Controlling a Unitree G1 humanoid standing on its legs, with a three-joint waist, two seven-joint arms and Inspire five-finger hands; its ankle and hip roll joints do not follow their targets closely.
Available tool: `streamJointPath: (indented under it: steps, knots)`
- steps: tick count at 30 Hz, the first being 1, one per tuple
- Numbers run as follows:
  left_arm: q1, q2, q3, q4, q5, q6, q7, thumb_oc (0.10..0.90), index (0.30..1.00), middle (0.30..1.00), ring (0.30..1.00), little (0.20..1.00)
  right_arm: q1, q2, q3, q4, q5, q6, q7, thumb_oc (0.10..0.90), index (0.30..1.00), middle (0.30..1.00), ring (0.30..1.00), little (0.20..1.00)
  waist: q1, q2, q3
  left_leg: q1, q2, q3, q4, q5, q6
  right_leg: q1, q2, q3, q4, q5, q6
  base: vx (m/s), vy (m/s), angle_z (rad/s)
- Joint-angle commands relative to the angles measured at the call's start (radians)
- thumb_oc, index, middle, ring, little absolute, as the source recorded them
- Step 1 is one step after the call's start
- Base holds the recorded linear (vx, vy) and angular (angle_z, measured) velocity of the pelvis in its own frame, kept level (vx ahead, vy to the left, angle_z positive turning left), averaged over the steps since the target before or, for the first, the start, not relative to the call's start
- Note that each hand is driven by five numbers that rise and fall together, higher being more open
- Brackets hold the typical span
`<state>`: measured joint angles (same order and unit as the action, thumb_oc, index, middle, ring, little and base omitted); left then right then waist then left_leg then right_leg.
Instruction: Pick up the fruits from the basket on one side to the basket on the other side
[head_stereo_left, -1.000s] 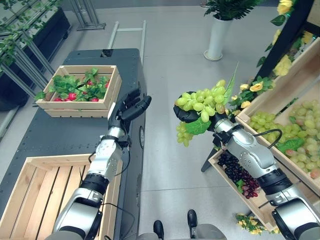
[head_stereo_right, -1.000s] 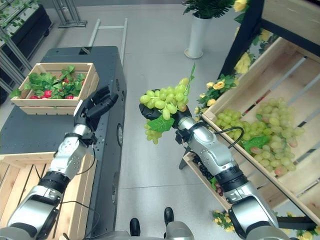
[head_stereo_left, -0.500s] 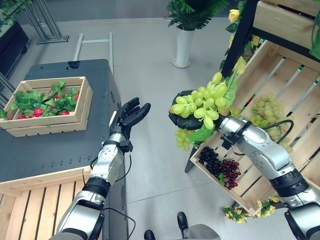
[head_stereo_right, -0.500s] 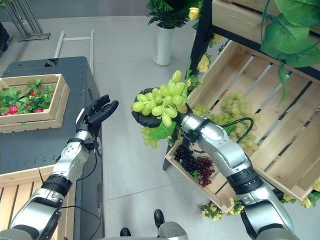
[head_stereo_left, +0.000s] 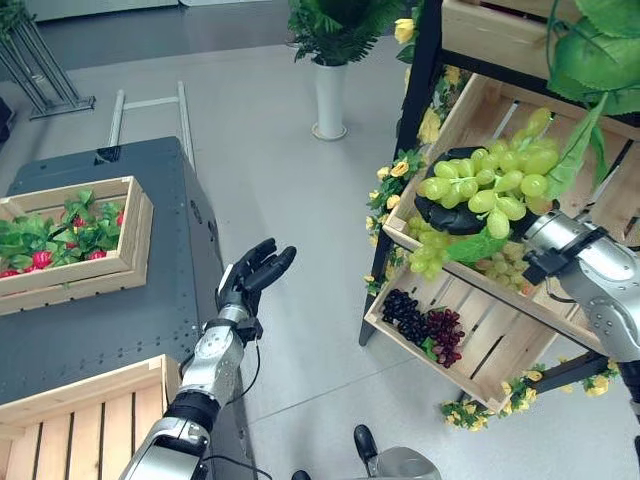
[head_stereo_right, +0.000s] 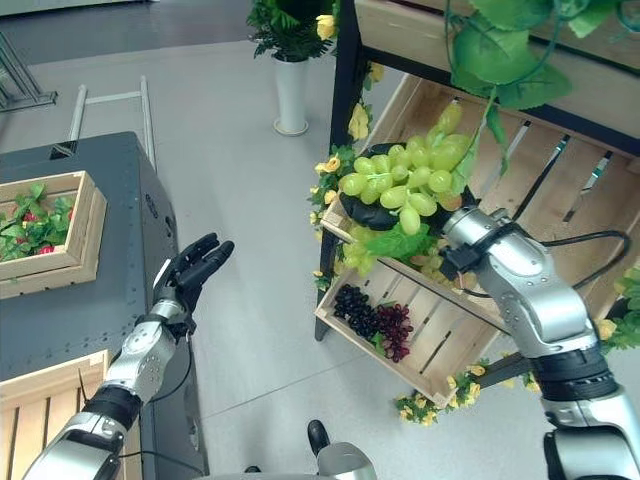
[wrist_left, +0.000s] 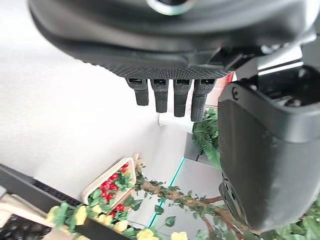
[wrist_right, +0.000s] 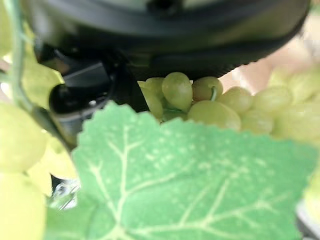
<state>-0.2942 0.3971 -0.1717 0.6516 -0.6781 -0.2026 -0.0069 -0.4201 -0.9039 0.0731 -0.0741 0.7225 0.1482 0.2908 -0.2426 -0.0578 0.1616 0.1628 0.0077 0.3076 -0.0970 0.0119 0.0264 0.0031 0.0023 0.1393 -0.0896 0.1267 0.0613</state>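
Your right hand (head_stereo_left: 452, 214) stays clamped on the green grape bunch (head_stereo_left: 488, 184), now carried to 2 o'clock over the shelf crate (head_stereo_left: 470, 290), away from the tabletop (head_stereo_left: 110, 320). Judged advancing: fruit nears its destination. Left hand (head_stereo_left: 252, 277) hangs open.

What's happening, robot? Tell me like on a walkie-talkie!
Right hand shut on green grape bunch, held in front of the shelf crate. Left hand open, holding nothing, over the floor. Purple grapes in the lower crate.
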Motion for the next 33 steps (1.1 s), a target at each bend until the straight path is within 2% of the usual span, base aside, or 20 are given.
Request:
streamJointPath:
  steps: [1, 4, 6, 9, 14, 15, 21, 28, 33]
  knots:
    - [-0.052, 0.016, 0.03, 0.029, -0.021, -0.128, -0.028, 0.8, 0.9, 0.9, 0.9, 0.9, -0.057, -0.016, -0.177, 0.06, 0.061, -0.201, -0.05, 0.4, 0.3, 0.3, 0.3, 0.3, 0.02, 0.006, -0.133, -0.007, -0.03, -0.043, 0.01, -0.116, 0.019, 0.027, 0.03, 0.003, 0.002, -0.052, 0.008, 0.0, 0.0, 0.0]
    - [-0.03, 0.01, 0.031, 0.025, -0.018, -0.138, -0.03, 0.8, 0.9, 0.9, 0.9, 0.9, -0.026, -0.049, -0.221, 0.084, 0.019, -0.229, -0.092, 0.4, 0.3, 0.3, 0.3, 0.3, 0.015, 0.004, -0.134, -0.004, -0.029, -0.042, 0.01, -0.118, 0.019, 0.03, 0.034, 0.012, 0.002, -0.052, 0.006, 0.03, 0.014, -0.04]
    - [-0.032, 0.011, 0.029, 0.024, -0.024, -0.13, -0.031, 0.8, 0.9, 0.9, 0.9, 0.9, -0.009, -0.075, -0.243, 0.126, -0.109, -0.299, -0.164, 0.4, 0.3, 0.3, 0.3, 0.3, 0.012, 0.003, -0.136, -0.003, -0.029, -0.043, 0.01, -0.118, 0.019, 0.03, 0.035, 0.015, 0.002, -0.052, 0.007, 0.01, 0.002, -0.06]
    - [-0.031, 0.011, 0.021, 0.021, -0.024, -0.132, -0.032, 0.8, 0.9, 0.9, 0.9, 0.9, 0.008, -0.12, -0.259, 0.184, -0.246, -0.352, -0.25, 0.4, 0.3, 0.3, 0.3, 0.3, 0.01, 0.002, -0.134, -0.005, -0.03, -0.045, 0.01, -0.117, 0.02, 0.027, 0.039, 0.024, 0.002, -0.05, 0.008, 0.0, 0.0, 0.0]
    - [-0.025, 0.005, 0.009, 0.0, -0.021, -0.124, -0.038, 0.8, 0.9, 0.9, 0.9, 0.9, 0.059, -0.174, -0.264, 0.253, -0.415, -0.371, -0.335, 0.4, 0.3, 0.3, 0.3, 0.3, 0.013, -0.002, -0.123, -0.007, -0.031, -0.051, 0.01, -0.113, 0.023, 0.026, 0.042, 0.031, 0.002, -0.045, 0.009, 0.0, 0.0, 0.0]
    - [-0.026, 0.007, 0.006, -0.001, -0.018, -0.12, -0.041, 0.8, 0.9, 0.9, 0.9, 0.9, 0.062, -0.192, -0.251, 0.273, -0.479, -0.357, -0.359, 0.4, 0.3, 0.3, 0.3, 0.3, 0.016, -0.005, -0.119, -0.008, -0.033, -0.053, 0.01, -0.111, 0.024, 0.025, 0.042, 0.03, 0.002, -0.043, 0.01, -0.02, -0.006, -0.08]
    - [-0.039, 0.014, -0.009, 0.003, -0.064, -0.113, -0.036, 0.8, 0.9, 0.9, 0.9, 0.9, 0.039, -0.266, -0.17, 0.372, -0.621, -0.338, -0.405, 0.4, 0.3, 0.3, 0.3, 0.3, 0.023, -0.013, -0.11, -0.01, -0.034, -0.054, 0.01, -0.107, 0.025, 0.024, 0.043, 0.03, 0.002, -0.04, 0.012, 0.0, -0.003, -0.06]
    - [-0.059, 0.004, -0.025, -0.013, -0.058, -0.1, -0.027, 0.8, 0.9, 0.9, 0.9, 0.9, -0.018, -0.296, -0.073, 0.463, -0.739, -0.29, -0.42, 0.4, 0.3, 0.3, 0.3, 0.3, 0.036, -0.018, -0.108, -0.012, -0.035, -0.062, 0.01, -0.106, 0.026, 0.024, 0.044, 0.023, 0.002, -0.04, 0.014, 0.0, 0.001, -0.02]
    - [-0.07, 0.008, -0.034, -0.019, -0.057, -0.089, -0.024, 0.8, 0.9, 0.9, 0.9, 0.9, -0.05, -0.304, -0.008, 0.493, -0.771, -0.265, -0.387, 0.4, 0.3, 0.3, 0.3, 0.3, 0.046, -0.025, -0.107, -0.019, -0.036, -0.068, 0.01, -0.103, 0.026, 0.02, 0.044, 0.016, 0.002, -0.038, 0.014, 0.0, -0.006, 0.0]
